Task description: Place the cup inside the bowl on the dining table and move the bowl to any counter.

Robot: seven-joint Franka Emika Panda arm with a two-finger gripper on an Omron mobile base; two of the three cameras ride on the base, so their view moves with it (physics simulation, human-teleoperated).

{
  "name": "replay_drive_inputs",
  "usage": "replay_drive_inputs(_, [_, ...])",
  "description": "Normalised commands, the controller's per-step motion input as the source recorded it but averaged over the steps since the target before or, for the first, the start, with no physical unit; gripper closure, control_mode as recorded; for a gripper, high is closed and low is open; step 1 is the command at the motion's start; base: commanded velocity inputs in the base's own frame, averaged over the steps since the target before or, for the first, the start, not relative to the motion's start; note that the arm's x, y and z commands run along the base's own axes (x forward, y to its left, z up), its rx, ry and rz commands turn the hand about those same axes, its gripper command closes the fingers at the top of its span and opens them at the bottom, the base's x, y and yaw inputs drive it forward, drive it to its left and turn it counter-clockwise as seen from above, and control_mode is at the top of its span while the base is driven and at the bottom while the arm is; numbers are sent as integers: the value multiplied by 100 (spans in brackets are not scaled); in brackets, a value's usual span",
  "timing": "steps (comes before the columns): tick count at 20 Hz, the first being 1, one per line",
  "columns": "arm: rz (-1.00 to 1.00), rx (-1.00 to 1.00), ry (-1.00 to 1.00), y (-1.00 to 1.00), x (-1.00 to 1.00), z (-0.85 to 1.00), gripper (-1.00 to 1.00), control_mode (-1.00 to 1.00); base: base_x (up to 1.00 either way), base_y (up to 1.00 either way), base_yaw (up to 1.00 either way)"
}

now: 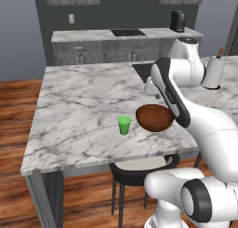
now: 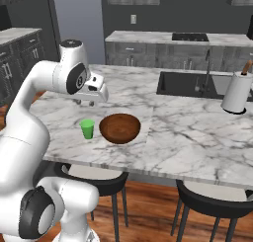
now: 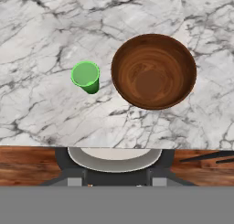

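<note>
Tool point(image 2: 85, 102), seen in the right base view, hangs above the white-grey veined marble table point(image 2: 188, 122), behind the small bright green tapered cup point(image 2: 87, 129) and the round dark reddish-brown wooden bowl point(image 2: 120, 128); how far its jaws stand apart I cannot tell, and it holds nothing. In the left base view, cup point(image 1: 124, 125) and bowl point(image 1: 155, 117) stand side by side, apart, near the table's point(image 1: 79, 110) front edge. In the hand view, the upright cup point(image 3: 86, 76) stands beside the bowl point(image 3: 154, 71), above a dark stool point(image 3: 114, 161).

The cup point(image 2: 87, 128) stands upright just left of the bowl point(image 2: 120, 128) on the dining table point(image 2: 188, 122).
</note>
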Motion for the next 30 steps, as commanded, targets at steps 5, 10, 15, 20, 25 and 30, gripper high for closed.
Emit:
replay_drive_inputs(5, [0, 0, 0, 1, 4, -18, -100, -100, 0, 0, 0])
replay_drive_inputs(10, [0, 0, 0, 6, 2, -19, -100, -100, 0, 0, 0])
replay_drive_inputs(15, [0, 0, 0, 12, 0, -6, -100, -100, 0, 0, 0])
replay_drive_inputs(20, [0, 0, 0, 15, 0, -7, -100, -100, 0, 0, 0])
replay_drive_inputs(25, [0, 0, 0, 16, 0, -13, -100, -100, 0, 0, 0])
replay_drive_inputs(30, [0, 1, 0, 22, 0, -9, -100, -100, 0, 0, 0])
